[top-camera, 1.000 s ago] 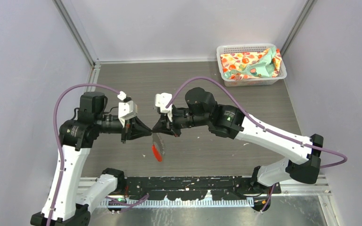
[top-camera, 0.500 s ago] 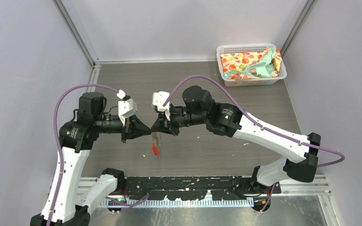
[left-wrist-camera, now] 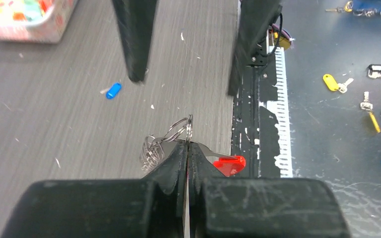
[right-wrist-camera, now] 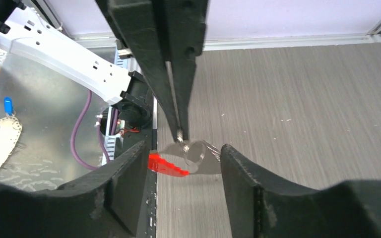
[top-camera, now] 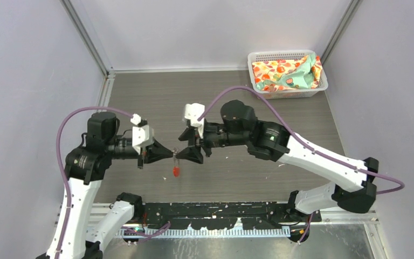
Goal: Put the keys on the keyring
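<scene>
The left hand [top-camera: 171, 154] is clamped on the thin silvery wire keyring with a flat red crescent tag [left-wrist-camera: 178, 135], its fingers pressed together on the wire. The ring hangs in the air above the middle of the grey wood-grain worktop [top-camera: 156, 97], with the tag at 6 o'clock below the loops. The right hand [top-camera: 183, 147] faces it from 3 o'clock with its fingers apart, and the ring sits in the gap between them. A tiny blue-headed key [left-wrist-camera: 112, 91] lies on the worktop, well apart from the ring. A white mesh plastic basket [top-camera: 280, 53] holding patterned cloth [top-camera: 285, 73] stands at 1 o'clock.
</scene>
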`<action>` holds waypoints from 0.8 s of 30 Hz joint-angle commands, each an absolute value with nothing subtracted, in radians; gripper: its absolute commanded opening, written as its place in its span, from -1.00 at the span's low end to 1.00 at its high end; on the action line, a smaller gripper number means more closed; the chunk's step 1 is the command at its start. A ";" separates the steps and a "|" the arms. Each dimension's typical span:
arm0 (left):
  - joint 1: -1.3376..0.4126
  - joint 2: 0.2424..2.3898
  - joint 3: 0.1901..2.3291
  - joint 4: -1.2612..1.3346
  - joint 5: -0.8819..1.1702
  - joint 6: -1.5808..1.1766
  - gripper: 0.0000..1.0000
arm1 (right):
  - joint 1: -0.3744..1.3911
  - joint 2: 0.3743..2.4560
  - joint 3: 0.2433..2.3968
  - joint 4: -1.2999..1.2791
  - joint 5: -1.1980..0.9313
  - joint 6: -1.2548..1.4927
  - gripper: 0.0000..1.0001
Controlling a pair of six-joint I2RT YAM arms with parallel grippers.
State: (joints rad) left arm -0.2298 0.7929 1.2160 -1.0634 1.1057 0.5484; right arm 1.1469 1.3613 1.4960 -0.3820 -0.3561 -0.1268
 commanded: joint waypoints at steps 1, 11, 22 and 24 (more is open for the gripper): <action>-0.235 0.709 1.198 -1.043 1.225 0.730 -0.99 | 1.111 1.229 1.454 -0.326 -0.362 -0.069 0.26; -0.235 0.680 1.222 -0.983 1.317 0.704 -0.99 | 1.102 1.206 1.383 -0.326 -0.448 -0.078 0.95; -0.235 0.680 1.227 -0.965 1.346 0.694 -0.99 | 1.194 1.240 1.380 -0.293 -0.273 -0.122 1.00; -0.235 0.678 1.226 -0.964 1.356 0.695 -1.00 | 1.202 1.253 1.380 -0.271 -0.238 -0.129 1.00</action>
State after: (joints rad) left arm -0.2337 0.6765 1.1893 -1.0176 1.2953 0.6895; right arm 1.1896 1.2278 1.3674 -0.3447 -0.3325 -0.1043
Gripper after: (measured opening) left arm 0.010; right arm 0.996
